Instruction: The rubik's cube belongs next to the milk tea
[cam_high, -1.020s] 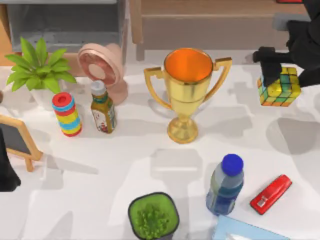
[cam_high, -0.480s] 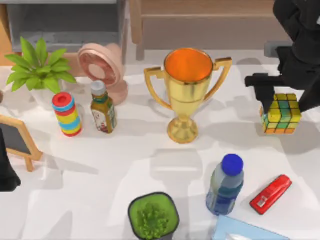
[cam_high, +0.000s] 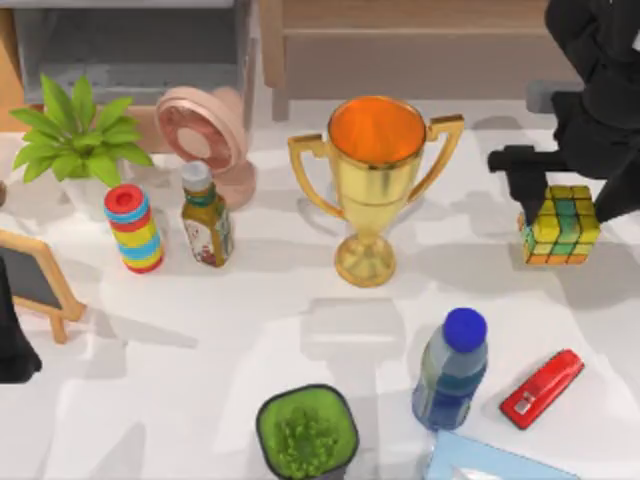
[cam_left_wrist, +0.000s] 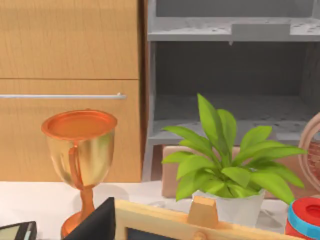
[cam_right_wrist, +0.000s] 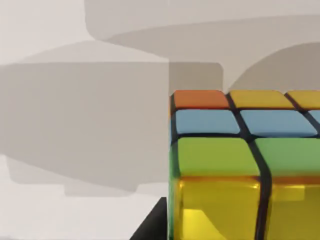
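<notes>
Yellow-green cube (cam_high: 560, 225), clamped in the right gripper (cam_high: 562, 205), hangs far right of the trophy (cam_high: 372, 180); milk tea (cam_high: 205, 218) waits left of it.

A white worktop (cam_high: 200, 340) carries everything. Along the back: a potted plant (cam_high: 75, 140), a pink fan (cam_high: 205, 135), and a gold trophy (cam_high: 375, 180) at centre. The milk tea (cam_high: 205, 215) stands beside a striped ring stack (cam_high: 133, 228). On the right side sits the rubik's cube (cam_high: 560, 225). Nearer the front: a blue-capped bottle (cam_high: 452, 370), a red stapler (cam_high: 541, 388), a green pot (cam_high: 305, 432), and a small chalkboard (cam_high: 35, 280) at the left edge.
</notes>
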